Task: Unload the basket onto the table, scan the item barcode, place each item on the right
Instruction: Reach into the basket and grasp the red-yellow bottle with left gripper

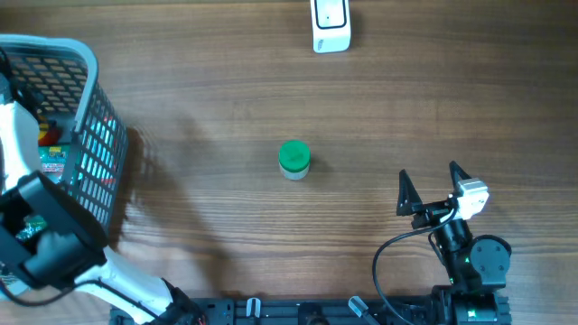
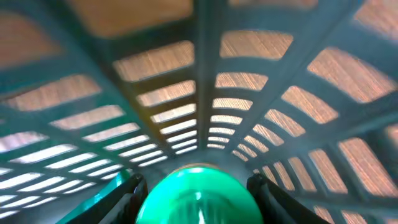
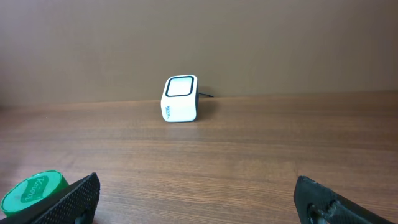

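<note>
Reaching into the blue basket (image 1: pixel 90 108), the left tool (image 2: pixel 198 196) flanks a green round item (image 2: pixel 198 183); whether it pinches cannot be told. On the bench (image 1: pixel 208 208), a green-lidded jar (image 1: pixel 293 159) stands upright, long axis vertical, lid skyward. The white scanner (image 1: pixel 330 25) sits at the far edge, and the right tool (image 1: pixel 428 171) is spread wide, empty.

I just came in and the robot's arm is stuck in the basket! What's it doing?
The left fingers are down inside the blue basket, one on each side of a green-topped item. Whether they grip it yet isn't clear. The right fingers are wide open and hold nothing. Another green-lidded jar stands alone mid-table, and the white scanner sits at the far edge. Nothing is at the scanner yet.
</note>
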`<state>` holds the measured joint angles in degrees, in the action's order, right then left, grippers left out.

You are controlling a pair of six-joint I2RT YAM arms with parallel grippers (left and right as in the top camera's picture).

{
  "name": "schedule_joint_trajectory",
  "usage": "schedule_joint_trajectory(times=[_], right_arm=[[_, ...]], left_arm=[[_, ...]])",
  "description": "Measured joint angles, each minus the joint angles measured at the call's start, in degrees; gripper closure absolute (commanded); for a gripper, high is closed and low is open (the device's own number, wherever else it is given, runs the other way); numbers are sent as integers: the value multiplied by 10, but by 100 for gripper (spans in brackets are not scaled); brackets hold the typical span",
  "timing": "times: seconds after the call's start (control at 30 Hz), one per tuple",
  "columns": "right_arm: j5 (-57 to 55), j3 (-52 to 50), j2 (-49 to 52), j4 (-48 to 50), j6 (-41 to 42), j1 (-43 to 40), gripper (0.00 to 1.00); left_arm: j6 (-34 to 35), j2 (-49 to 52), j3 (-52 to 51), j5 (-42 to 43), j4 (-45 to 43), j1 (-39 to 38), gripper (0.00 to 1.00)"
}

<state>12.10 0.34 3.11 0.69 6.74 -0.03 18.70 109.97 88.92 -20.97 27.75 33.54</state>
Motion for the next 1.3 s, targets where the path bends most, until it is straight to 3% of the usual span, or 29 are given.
schedule_joint_trajectory(times=[0.1,0.2,0.23,0.33,0.47,0.77,0.87,0.97,1.0,1.07,1.3], right_arm=[[0,0,0,0,0,0,0],[0,0,0,0,0,0,0],[0,0,0,0,0,0,0],[0,0,0,0,0,0,0],[0,0,0,0,0,0,0],[0,0,0,0,0,0,0],[0,0,0,0,0,0,0],[0,0,0,0,0,0,0],[0,0,0,0,0,0,0],[0,0,0,0,0,0,0],[0,0,0,0,0,0,0]], left_arm=[[0,-88,-2,-2,10,0,42],[9,-174,-2,-4,19,0,2],[13,-197,-2,-4,22,0,0],[22,-238,3,-6,60,0,0],[24,-210,-15,4,97,8,0],[13,-57,-51,56,-5,21,0],[-4,-16,-51,75,-47,21,14],[-14,7,-51,78,-76,21,44],[-23,18,-51,78,-85,21,62],[-24,23,-51,79,-96,21,74],[-32,20,-51,80,-102,21,72]])
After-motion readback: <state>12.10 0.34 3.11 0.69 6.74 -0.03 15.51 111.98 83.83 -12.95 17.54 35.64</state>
